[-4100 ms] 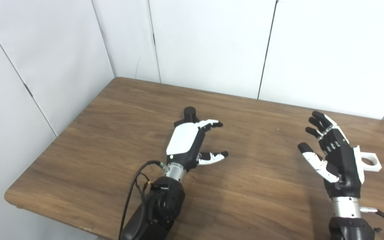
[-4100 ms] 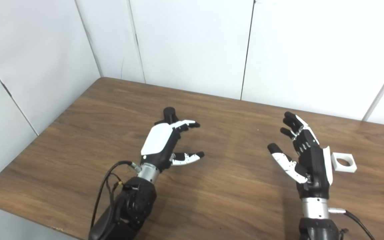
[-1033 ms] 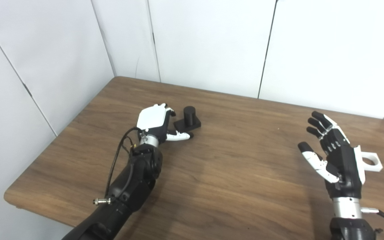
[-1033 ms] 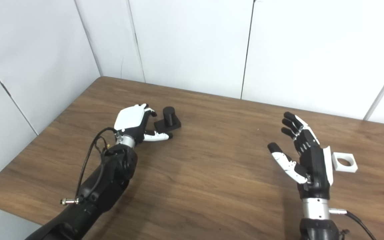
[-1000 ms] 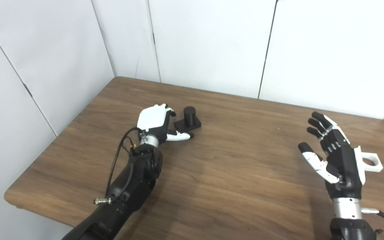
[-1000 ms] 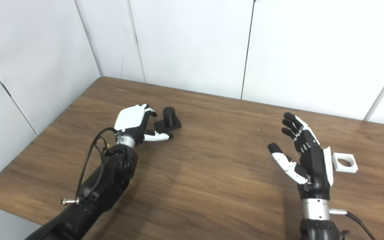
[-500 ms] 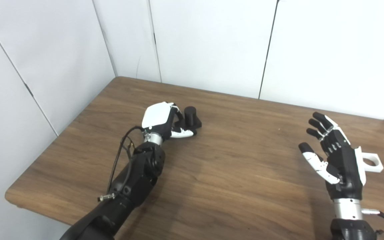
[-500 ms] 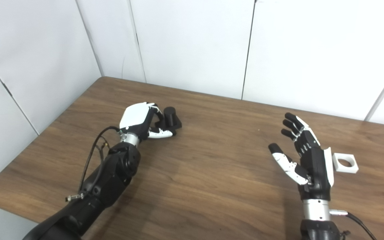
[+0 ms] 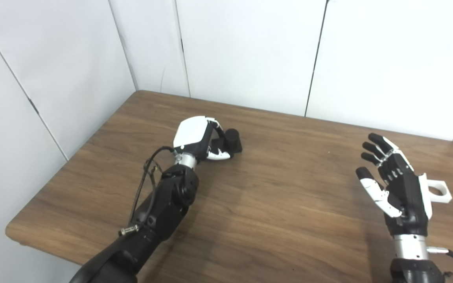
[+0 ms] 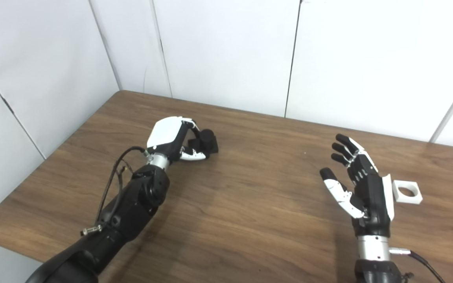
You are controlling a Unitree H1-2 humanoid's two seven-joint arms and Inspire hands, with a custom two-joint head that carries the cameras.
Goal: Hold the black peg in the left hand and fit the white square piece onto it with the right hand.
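The black peg (image 9: 232, 139), a short cylinder on a square base, is left of centre on the wooden table (image 9: 273, 204). My left hand (image 9: 195, 135) is shut on its base, fingers over the top edge and thumb underneath. The peg leans to the right in the grip. The white square piece (image 9: 438, 191) with a round hole lies flat on the table at the right. My right hand (image 9: 397, 188) is open and empty, palm facing left, just left of the white piece and partly hiding it. The white piece shows more fully in the right eye view (image 10: 407, 192).
White wall panels (image 9: 250, 51) stand close behind the table and along its left side. The table's left front corner (image 9: 12, 232) is near my left arm. A black cable (image 9: 142, 188) loops off the left forearm.
My left hand has moved right and closed its fingers on the peg's base. The peg has shifted slightly right and tipped over to the right. The right hand and the white piece have stayed put.
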